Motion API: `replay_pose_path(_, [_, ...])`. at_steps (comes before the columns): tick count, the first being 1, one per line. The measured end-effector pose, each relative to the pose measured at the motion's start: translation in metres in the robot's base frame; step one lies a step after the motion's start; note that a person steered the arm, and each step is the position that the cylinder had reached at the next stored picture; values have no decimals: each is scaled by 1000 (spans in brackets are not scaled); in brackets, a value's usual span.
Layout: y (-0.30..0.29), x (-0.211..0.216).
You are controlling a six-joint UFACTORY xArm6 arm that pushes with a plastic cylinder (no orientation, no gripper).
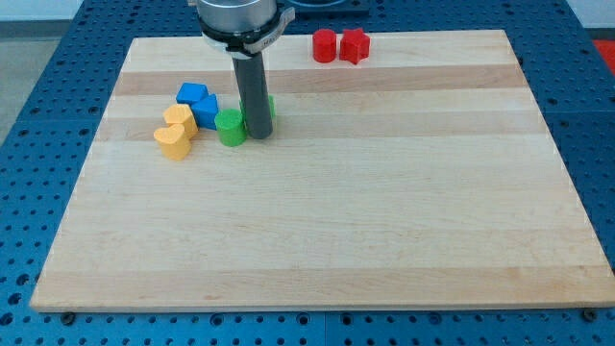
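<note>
My tip [258, 134] rests on the wooden board [317, 240] at the upper left. It stands right beside a green cylinder [230, 127] on its left, touching or nearly so. A second green block [270, 106] sits mostly hidden behind the rod, its shape unclear. Left of the green cylinder lie two blue blocks [198, 102] close together, and two yellow blocks [177, 132], the lower one heart-like.
Two red blocks [340, 45], one round and one angular, sit side by side near the board's top edge. The board lies on a blue perforated table [38, 106].
</note>
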State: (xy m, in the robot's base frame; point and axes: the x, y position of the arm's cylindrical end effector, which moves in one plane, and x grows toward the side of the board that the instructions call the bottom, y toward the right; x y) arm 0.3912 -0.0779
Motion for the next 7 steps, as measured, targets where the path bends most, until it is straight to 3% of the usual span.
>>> replay_pose_path(2, [3, -21])
replay_pose_path(4, [-24, -8])
replay_pose_path(7, [-21, -47])
